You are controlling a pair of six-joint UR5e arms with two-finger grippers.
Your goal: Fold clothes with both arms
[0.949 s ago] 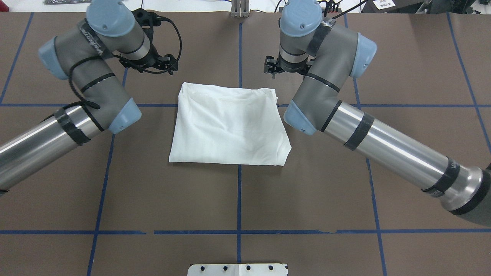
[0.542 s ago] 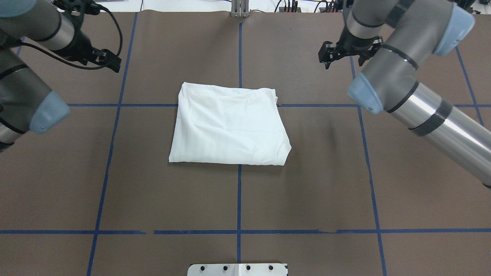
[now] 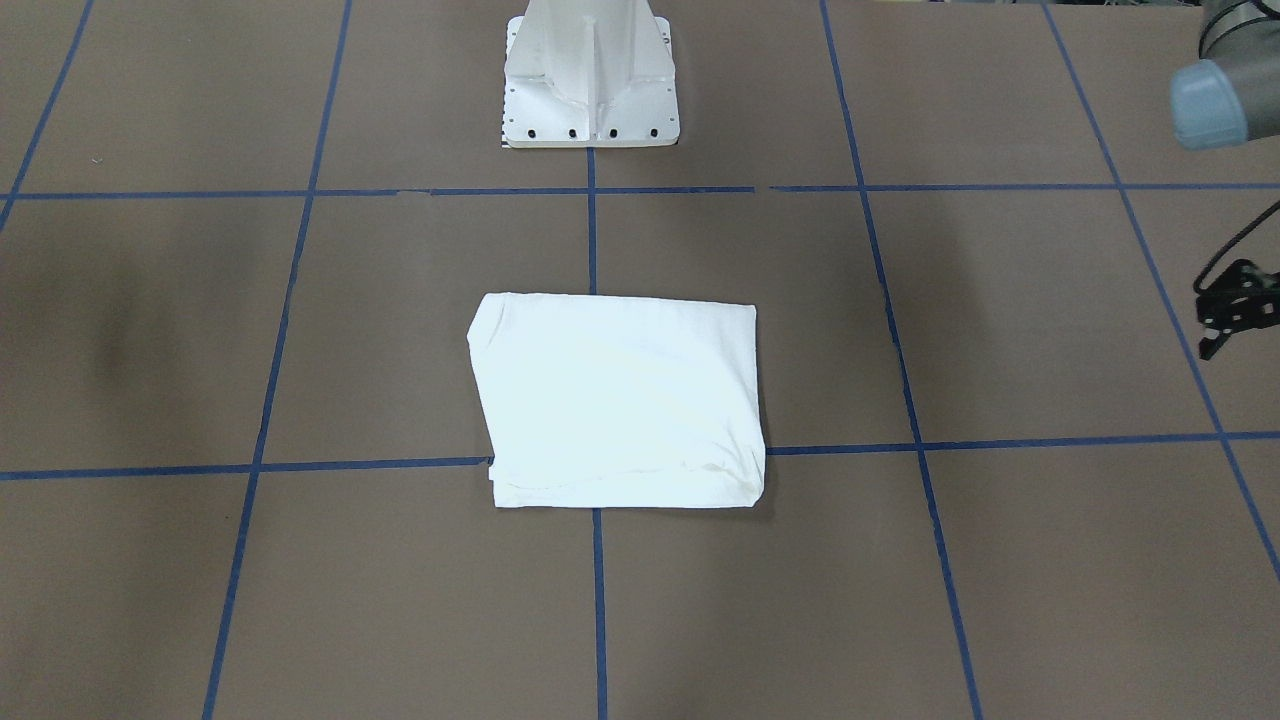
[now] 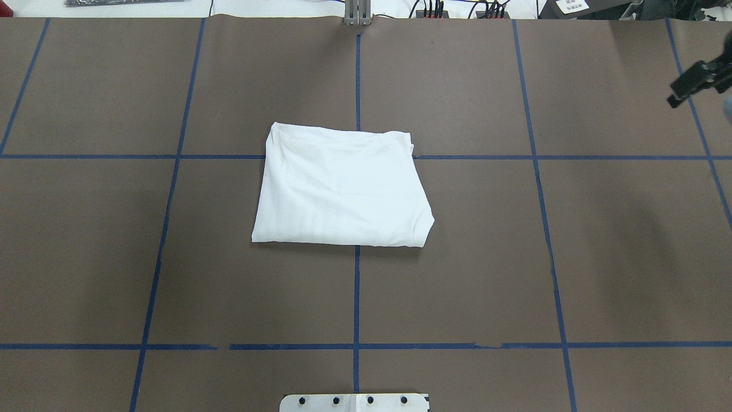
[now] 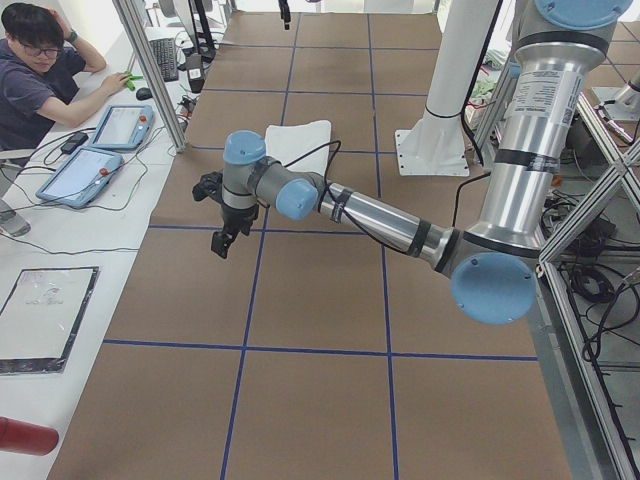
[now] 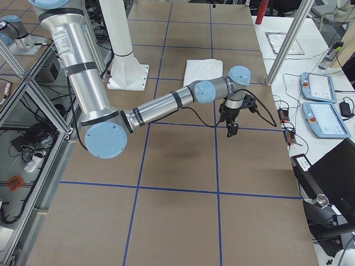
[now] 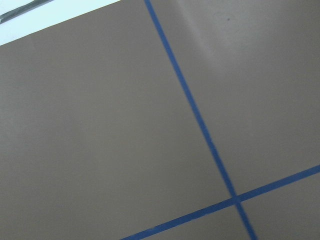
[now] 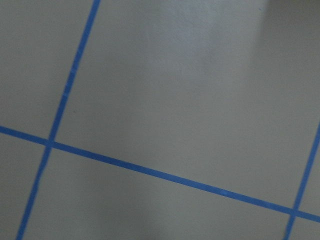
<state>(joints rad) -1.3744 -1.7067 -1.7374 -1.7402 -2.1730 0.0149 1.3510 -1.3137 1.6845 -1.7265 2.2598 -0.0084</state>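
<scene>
The white T-shirt [image 4: 343, 189] lies folded into a rough rectangle at the table's middle, with no print or collar showing. It also shows in the front view [image 3: 620, 400] and small in the left side view [image 5: 300, 140] and the right side view [image 6: 202, 71]. My left gripper [image 3: 1235, 310] is far off to the shirt's side, at the front view's right edge, and is out of the overhead view. My right gripper [image 4: 695, 83] is at the overhead view's right edge, far from the shirt. Neither touches the shirt. I cannot tell whether either is open or shut.
The brown table cover [image 4: 457, 274] carries a grid of blue tape lines. The white pedestal base [image 3: 590, 80] stands at the robot's edge. An operator [image 5: 40, 70] sits by tablets at the far side. Both wrist views show brown cover and tape lines, the left one also a strip of white surface past the cover's edge.
Both arms have swung outward away from the shirt. The left arm has left the overhead view and the right gripper is at its right edge. The shirt has not moved.
</scene>
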